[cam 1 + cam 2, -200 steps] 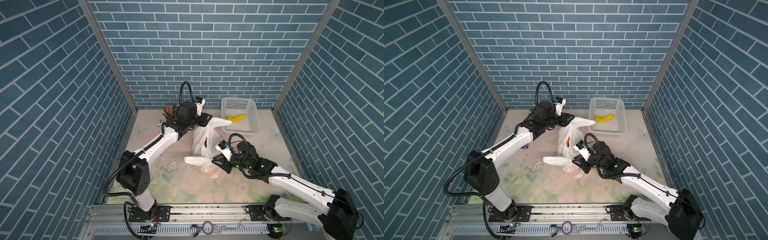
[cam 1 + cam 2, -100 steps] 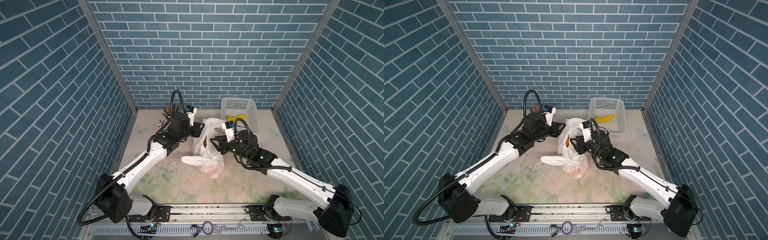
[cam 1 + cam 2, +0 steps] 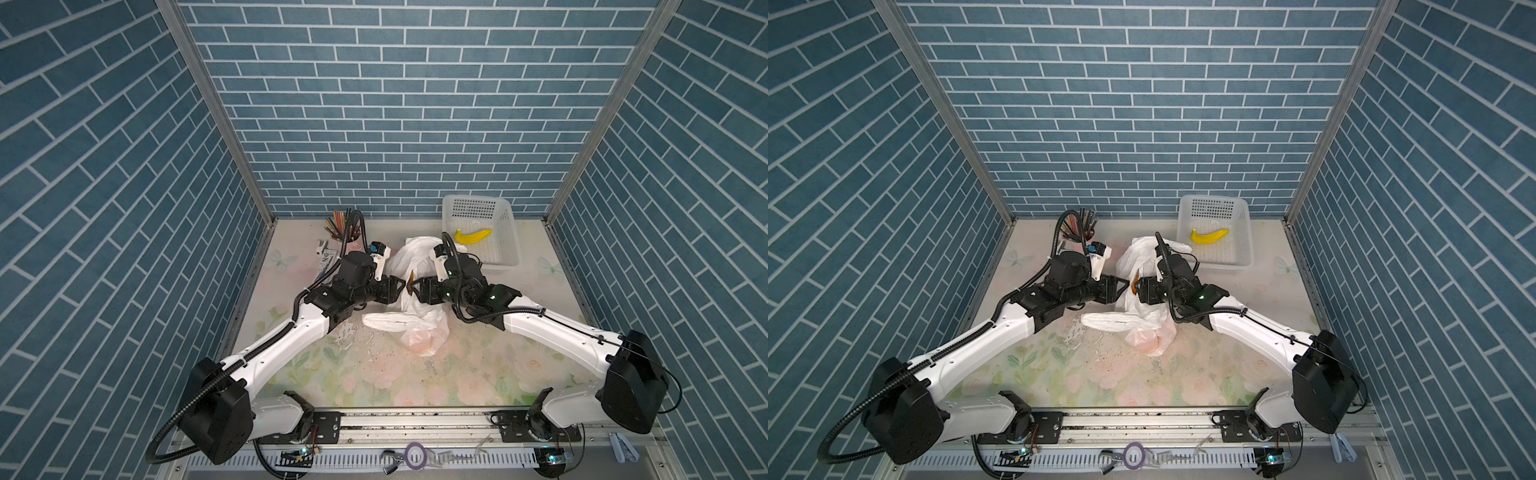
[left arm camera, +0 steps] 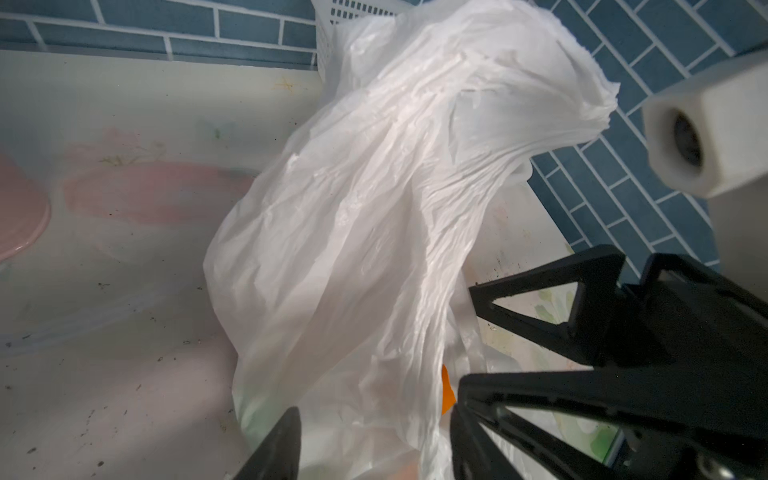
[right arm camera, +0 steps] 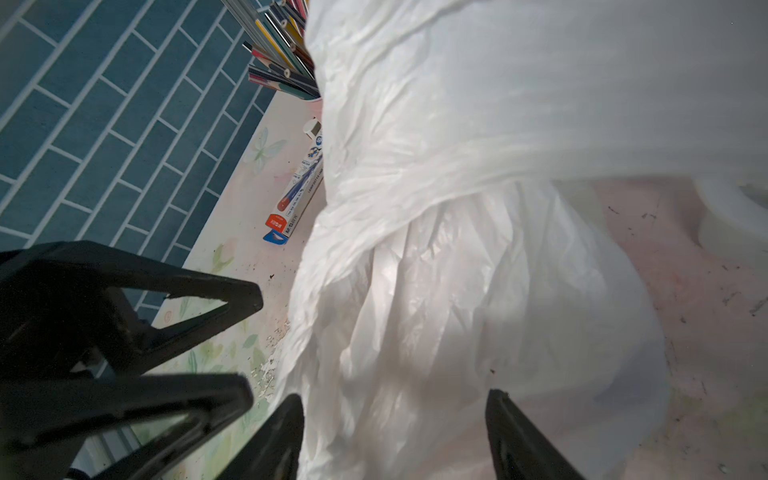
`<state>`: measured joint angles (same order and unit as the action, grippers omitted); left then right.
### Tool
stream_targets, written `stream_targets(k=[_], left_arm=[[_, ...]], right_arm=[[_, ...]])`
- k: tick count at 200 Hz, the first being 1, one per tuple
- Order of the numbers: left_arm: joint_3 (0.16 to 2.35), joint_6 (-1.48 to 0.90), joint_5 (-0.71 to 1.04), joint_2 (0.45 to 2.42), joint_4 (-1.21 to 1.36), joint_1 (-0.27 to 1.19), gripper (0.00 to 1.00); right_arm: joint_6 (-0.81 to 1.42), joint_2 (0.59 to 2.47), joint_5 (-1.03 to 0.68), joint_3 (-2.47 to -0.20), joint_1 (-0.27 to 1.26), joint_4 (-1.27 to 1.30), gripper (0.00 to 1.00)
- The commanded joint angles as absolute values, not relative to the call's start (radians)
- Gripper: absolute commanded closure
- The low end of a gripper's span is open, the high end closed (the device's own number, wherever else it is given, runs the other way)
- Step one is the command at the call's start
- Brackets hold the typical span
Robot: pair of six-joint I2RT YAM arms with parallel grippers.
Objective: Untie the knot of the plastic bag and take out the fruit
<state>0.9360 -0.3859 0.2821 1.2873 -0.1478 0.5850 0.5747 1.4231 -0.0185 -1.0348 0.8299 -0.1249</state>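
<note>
Box (image 5: 297, 187) beside plastic bag (image 5: 415, 257) — lettering reads "M&G".

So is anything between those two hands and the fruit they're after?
Only the bag itself. The left hand and right hand are open beside it, but its thin plastic wraps the fruit; just an orange sliver shows. Nothing else visible is in the way.
</note>
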Motion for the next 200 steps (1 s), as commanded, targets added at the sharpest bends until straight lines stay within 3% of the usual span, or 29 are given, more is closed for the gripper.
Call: stream_targets(k=[1,65,99,119,147,200], left_arm=[[0.927,-0.393,0.32,1.309,-0.097,0.593,0.4],[0.938,-0.371,0.289,1.395,-0.111,0.595,0.42],[0.93,-0.369,0.239,1.404,-0.123,0.595,0.63],[0.924,-0.367,0.212,1.392,-0.124,0.595,0.81],[0.921,-0.363,0.171,1.367,-0.142,0.594,1.0],[0.916,-0.351,0.032,1.256,-0.223,0.585,1.0]], right_arm=[[0.546,1.453,0.027,-1.067,0.834,-0.148,0.29],[0.52,1.491,0.022,-1.065,0.834,-0.133,0.58],[0.515,1.474,0.041,-1.052,0.834,-0.126,0.75],[0.513,1.445,0.056,-1.026,0.833,-0.099,0.86],[0.508,1.408,0.106,-0.999,0.83,-0.094,0.95],[0.499,1.311,0.17,-0.934,0.757,-0.122,0.98]])
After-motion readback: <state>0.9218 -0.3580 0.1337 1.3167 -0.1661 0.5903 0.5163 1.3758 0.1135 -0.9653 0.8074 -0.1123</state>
